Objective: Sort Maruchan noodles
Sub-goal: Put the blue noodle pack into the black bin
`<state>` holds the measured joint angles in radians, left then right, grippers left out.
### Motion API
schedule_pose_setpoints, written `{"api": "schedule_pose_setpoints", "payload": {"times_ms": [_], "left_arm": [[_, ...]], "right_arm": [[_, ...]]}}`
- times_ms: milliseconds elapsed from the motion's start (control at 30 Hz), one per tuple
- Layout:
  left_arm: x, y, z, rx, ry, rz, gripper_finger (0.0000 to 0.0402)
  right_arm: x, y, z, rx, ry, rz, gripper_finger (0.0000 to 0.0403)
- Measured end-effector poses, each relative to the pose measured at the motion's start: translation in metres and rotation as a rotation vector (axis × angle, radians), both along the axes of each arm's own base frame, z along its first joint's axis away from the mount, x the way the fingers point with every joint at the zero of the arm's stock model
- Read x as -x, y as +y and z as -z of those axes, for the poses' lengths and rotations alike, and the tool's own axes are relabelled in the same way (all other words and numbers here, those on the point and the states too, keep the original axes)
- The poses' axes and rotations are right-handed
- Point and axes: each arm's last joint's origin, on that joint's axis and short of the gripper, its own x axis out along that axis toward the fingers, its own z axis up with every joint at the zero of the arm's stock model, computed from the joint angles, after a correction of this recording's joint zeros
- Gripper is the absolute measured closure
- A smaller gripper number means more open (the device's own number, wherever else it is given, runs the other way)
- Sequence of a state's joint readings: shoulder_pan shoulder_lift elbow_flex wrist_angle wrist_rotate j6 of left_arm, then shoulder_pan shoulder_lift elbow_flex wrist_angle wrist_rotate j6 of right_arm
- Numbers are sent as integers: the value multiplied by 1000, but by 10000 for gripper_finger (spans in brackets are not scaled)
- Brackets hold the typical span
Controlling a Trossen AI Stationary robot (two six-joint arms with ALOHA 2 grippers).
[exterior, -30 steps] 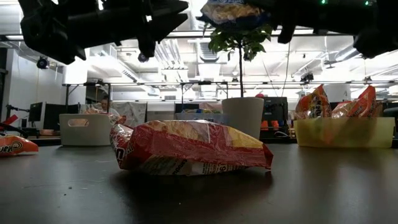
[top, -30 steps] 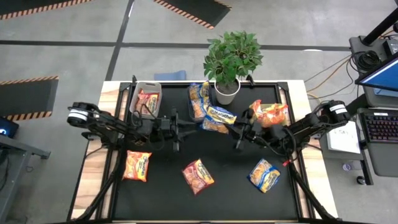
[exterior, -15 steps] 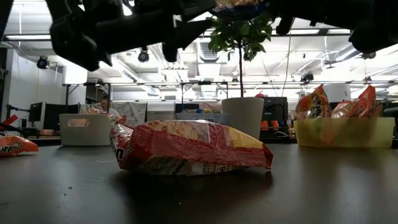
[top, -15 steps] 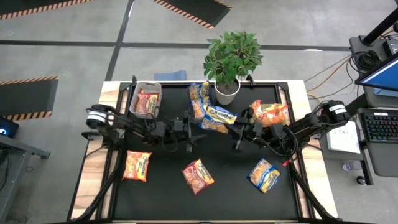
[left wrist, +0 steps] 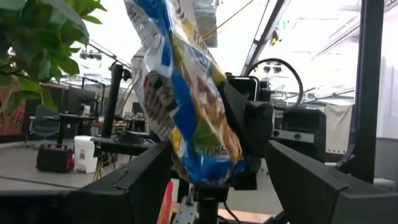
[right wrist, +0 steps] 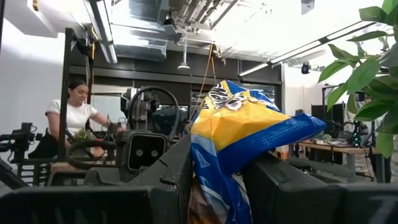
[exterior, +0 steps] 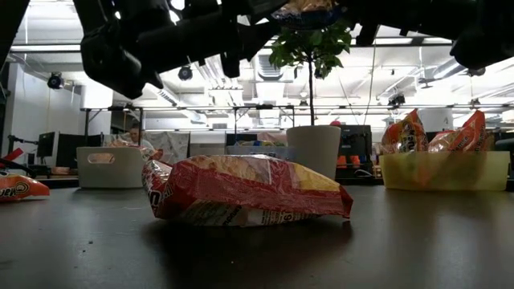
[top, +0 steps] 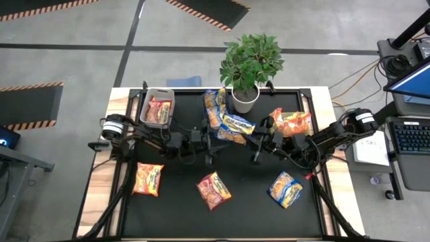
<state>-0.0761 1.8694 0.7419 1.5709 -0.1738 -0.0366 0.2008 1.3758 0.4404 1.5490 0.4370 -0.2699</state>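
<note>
Glossy, crinkled plastic marks the blue-and-yellow packet that is held up above the black desk near its middle, just beside the potted plant; in the right wrist view the same packet is seen puffed and creased, pinched at its lower edge between the two dark fingers of the right gripper; in the left wrist view it hangs upright, its lower end set between the dark fingers of the left gripper, which are spread narrowly about it; whether they press it cannot be told.

Both dark arms are stretched inward over the desk, roughly level, the left gripper and the right gripper facing one another close below the packet.

A red-orange packet lies flat and slightly rumpled near the front middle of the desk, and is seen pillow-shaped in the low view; an orange-yellow packet lies at the front left; another blue-and-yellow packet lies at the front right.

A grey bin at the back left holds a red packet; a pale green bin at the back right holds upright orange packets; more yellow packets are stacked behind the middle, beside the plant's white pot.
</note>
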Motion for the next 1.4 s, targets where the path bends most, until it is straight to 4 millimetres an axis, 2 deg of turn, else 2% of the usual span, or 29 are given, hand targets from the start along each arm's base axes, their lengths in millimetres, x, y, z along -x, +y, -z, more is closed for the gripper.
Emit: {"api": "schedule_pose_setpoints", "payload": {"times_ms": [367,500,633,867,1033,1233,1400], "left_arm": [[-6,3,-10,-5,-34,-71,157],[-9,4,-15,-12,-45,-80,174],[-10,5,-15,-12,-44,-98,220],[-10,6,-14,-3,-33,-117,331],[-10,6,-14,-4,-32,-117,368],[-7,6,-13,-17,-18,-132,369],[6,11,-14,4,18,-225,370]], "right_arm": [[-1,0,1,-4,12,-4,307],[-1,0,2,-5,20,-5,307],[-2,0,2,-13,29,-11,307],[-4,1,4,-30,47,-21,304],[-5,1,4,-63,44,-33,276],[-4,0,2,-98,38,-5,219],[-1,-4,1,-194,99,71,180]]}}
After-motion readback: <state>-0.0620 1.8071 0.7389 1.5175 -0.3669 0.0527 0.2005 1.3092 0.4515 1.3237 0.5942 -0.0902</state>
